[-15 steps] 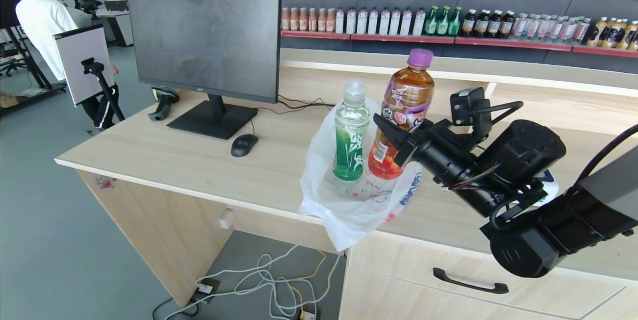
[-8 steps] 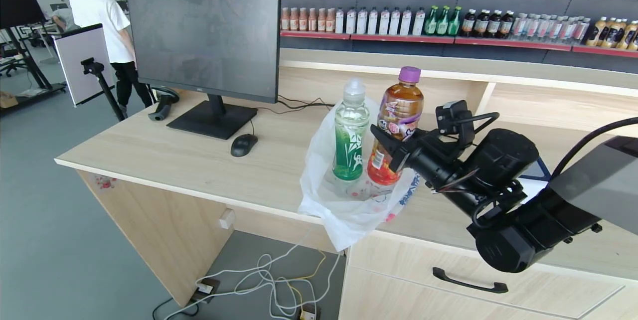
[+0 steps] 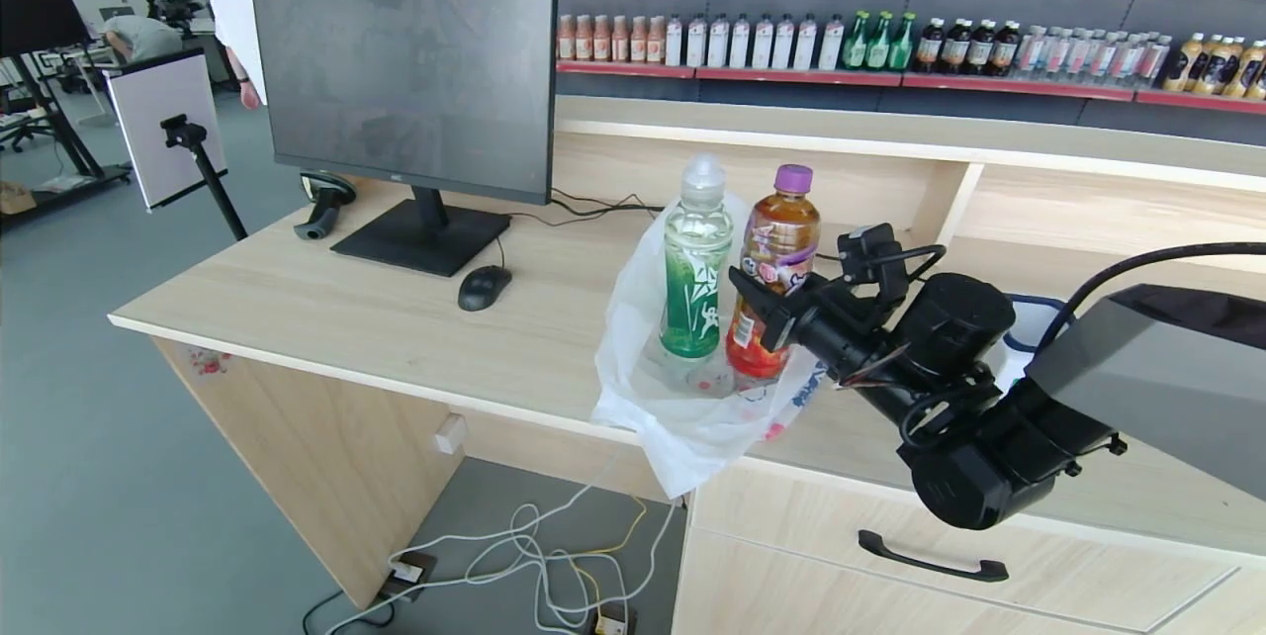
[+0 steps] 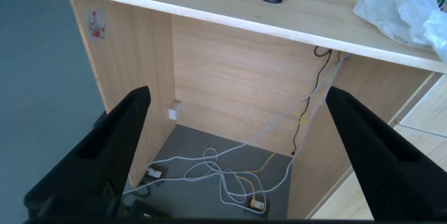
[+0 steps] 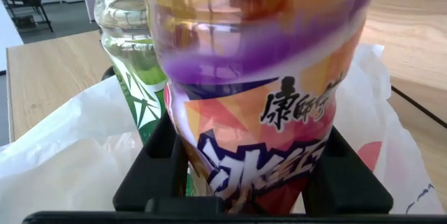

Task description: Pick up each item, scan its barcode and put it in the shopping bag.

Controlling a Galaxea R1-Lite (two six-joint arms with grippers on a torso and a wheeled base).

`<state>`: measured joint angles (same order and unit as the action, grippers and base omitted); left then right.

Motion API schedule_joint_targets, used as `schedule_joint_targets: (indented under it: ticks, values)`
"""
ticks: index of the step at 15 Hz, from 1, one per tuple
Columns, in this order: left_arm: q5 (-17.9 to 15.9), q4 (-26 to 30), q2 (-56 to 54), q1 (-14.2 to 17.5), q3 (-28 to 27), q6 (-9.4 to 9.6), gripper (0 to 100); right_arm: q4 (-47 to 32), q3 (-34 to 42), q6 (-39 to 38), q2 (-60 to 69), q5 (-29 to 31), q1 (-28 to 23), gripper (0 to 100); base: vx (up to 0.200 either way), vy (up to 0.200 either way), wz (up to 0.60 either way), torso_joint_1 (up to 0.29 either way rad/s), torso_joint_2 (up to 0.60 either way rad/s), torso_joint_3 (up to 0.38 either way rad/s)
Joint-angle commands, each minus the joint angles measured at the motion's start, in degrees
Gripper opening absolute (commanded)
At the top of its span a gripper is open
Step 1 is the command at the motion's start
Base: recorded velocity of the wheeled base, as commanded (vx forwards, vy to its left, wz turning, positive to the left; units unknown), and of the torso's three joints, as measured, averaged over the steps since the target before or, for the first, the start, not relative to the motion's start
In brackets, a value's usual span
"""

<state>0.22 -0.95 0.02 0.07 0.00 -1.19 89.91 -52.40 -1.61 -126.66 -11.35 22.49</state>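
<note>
R gripper (image 3: 767, 307) clamped on tea bottle (image 3: 783, 229). Bottle is lower than 1 s ago, base now inside shopping bag (image 3: 633, 388) by counter (image 3: 396, 318) front edge, upright, just beside green bottle (image 3: 695, 259). L gripper (image 4: 237, 95) fingers spread, holding nothing, out past counter front edge.

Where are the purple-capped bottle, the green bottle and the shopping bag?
purple-capped bottle (image 3: 781, 229), head view, amber upper body
green bottle (image 3: 694, 304), head view, green label
shopping bag (image 3: 682, 427), head view, white front fold
</note>
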Motion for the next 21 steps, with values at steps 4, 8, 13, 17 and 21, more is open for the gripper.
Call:
schedule_joint_targets:
  ticks: [4, 8, 13, 17, 21]
  values:
    - [0.0, 0.1, 0.1, 0.0, 0.0, -0.04, 100, 0.1, -0.3, -0.1, -1.6, -0.1, -3.0, 0, 0.0, 0.0, 0.0, 0.0, 0.0, 0.0]
    - [0.0, 0.1, 0.1, 0.0, 0.0, -0.04, 100, 0.1, 1.7, -0.2, -1.9, -0.3, -2.6, 0, 0.0, 0.0, 0.0, 0.0, 0.0, 0.0]
    - [0.0, 0.1, 0.1, 0.0, 0.0, -0.12, 100, 0.1, 2.2, -0.9, -1.7, -0.3, -1.9, 100, 0.0, 0.0, 0.0, 0.0, 0.0, 0.0]
    - [0.0, 0.0, 0.0, 0.0, 0.0, -0.21, 100, 0.1, 4.9, -0.9, 0.6, -0.3, -1.4, 100, 0.0, 0.0, 0.0, 0.0, 0.0, 0.0]
    - [0.0, 0.2, 0.1, 0.0, 0.0, -0.12, 100, 0.1, 8.9, -0.9, 6.1, -0.3, 0.1, 100, 0.0, 0.0, 0.0, 0.0, 0.0, 0.0]
